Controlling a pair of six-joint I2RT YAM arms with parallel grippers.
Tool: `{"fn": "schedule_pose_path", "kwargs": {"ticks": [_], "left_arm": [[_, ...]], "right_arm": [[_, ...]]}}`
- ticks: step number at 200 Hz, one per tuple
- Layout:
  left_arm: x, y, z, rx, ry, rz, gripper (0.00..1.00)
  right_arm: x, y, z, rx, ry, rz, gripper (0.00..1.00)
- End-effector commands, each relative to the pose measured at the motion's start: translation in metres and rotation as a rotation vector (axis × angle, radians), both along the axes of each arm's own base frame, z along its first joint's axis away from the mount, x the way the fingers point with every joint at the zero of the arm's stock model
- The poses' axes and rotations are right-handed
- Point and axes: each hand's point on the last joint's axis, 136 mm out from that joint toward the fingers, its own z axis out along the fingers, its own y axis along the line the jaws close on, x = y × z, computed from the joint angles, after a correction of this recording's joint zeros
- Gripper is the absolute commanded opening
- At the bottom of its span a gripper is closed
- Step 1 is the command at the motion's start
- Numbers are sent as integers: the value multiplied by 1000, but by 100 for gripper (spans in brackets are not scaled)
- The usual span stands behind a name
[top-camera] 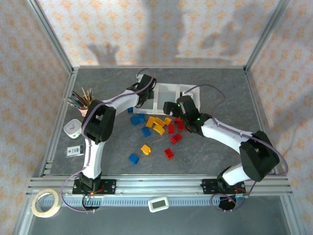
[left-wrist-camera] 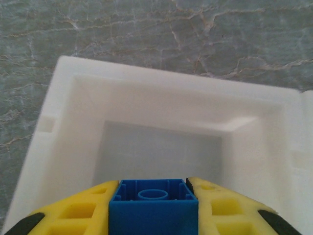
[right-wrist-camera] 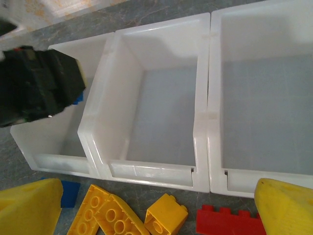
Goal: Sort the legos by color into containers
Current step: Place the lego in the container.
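Left gripper point(left-wrist-camera: 153, 218): its yellow, pocketed fingers point(left-wrist-camera: 73, 215) pinch a blue lego point(left-wrist-camera: 153, 203). The lego's visible face has a raised rim and a round ring. It hangs over the tray's left compartment point(left-wrist-camera: 146, 105), which is rectangular, smooth, translucent-white plastic.

Right gripper point(right-wrist-camera: 156, 208): its fingers are spread wide above yellow-orange legos point(right-wrist-camera: 112, 215) and a red lego point(right-wrist-camera: 227, 221). These lie on the grey marbled table point(right-wrist-camera: 146, 14), just beside the tray point(right-wrist-camera: 208, 117).
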Motion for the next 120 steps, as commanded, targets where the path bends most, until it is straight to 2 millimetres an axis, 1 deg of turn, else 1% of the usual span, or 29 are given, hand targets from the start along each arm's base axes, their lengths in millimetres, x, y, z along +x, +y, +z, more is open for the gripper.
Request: {"fn": "schedule_pose_path", "kwargs": {"ticks": [1, 11, 40, 69, 95, 106, 110, 112, 115, 119, 120], "left_arm": [[5, 1, 10, 40, -8, -2, 37], [6, 1, 12, 39, -10, -6, 43], [7, -1, 23, 30, -24, -14, 53], [3, -5, 44, -10, -39, -34, 56], [-13, -5, 68, -63, -63, -54, 57], [-23, -4, 77, -87, -77, -65, 58], [-27, -4, 74, -93, -70, -68, 58], [-30, -3, 83, -104, -86, -69, 58], [-34, -2, 88, -112, -94, -69, 58], [-38, 0, 86, -114, -89, -68, 59], [-40, 0, 88, -117, -93, -68, 59]], "right_arm": [[7, 1, 12, -14, -24, 5, 100], [7, 1, 15, -14, -30, 7, 100], [7, 3, 25, -14, -46, 27, 100], [3, 5, 30, -9, -49, 54, 100], [-5, 10, 31, 6, -30, 101, 100], [-9, 10, 28, 9, -19, 112, 100], [-11, 11, 28, 13, -17, 116, 100], [-11, 11, 27, 14, -14, 118, 100], [-13, 11, 26, 15, -12, 121, 100], [-14, 11, 25, 17, -8, 123, 100], [-14, 11, 25, 18, -7, 123, 100]]}}
